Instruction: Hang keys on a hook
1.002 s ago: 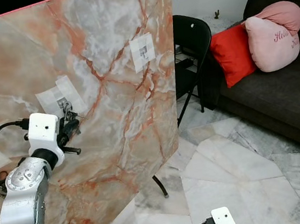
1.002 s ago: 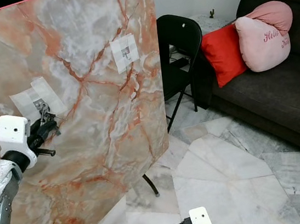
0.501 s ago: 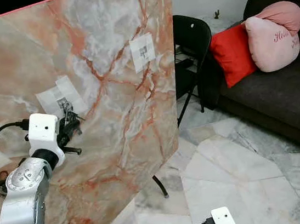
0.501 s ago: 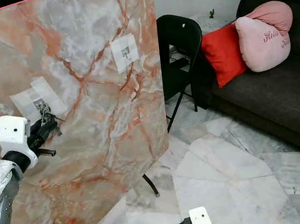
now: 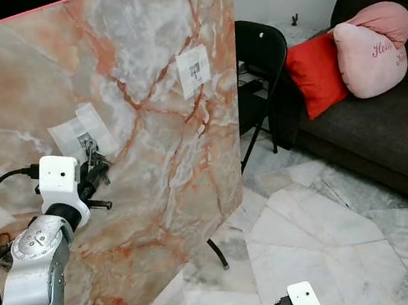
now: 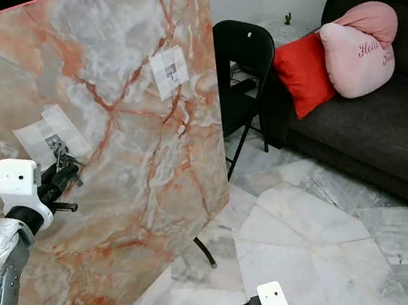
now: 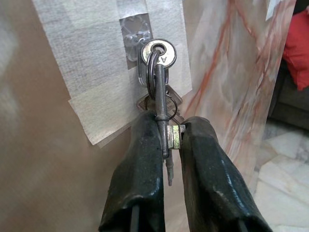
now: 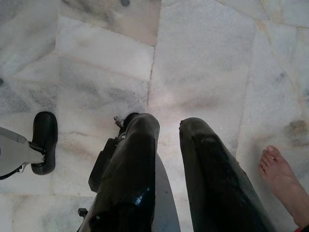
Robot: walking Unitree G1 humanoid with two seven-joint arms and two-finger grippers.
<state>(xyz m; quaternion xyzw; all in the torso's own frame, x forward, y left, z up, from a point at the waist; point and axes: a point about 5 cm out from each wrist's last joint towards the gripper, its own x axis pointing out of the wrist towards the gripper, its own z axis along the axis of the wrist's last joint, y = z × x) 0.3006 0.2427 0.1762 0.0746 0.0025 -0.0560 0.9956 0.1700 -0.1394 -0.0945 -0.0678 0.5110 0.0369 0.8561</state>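
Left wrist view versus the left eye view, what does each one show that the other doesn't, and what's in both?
The left wrist view gives the close detail: the clear hook under tape, the key ring looped on it, and the left gripper shut on the keys. The left eye view adds more of the room: a second taped hook, the black folding chair, and a pink pillow on the dark sofa. Both show the marble-patterned board, the keys and the gripper at the hook.
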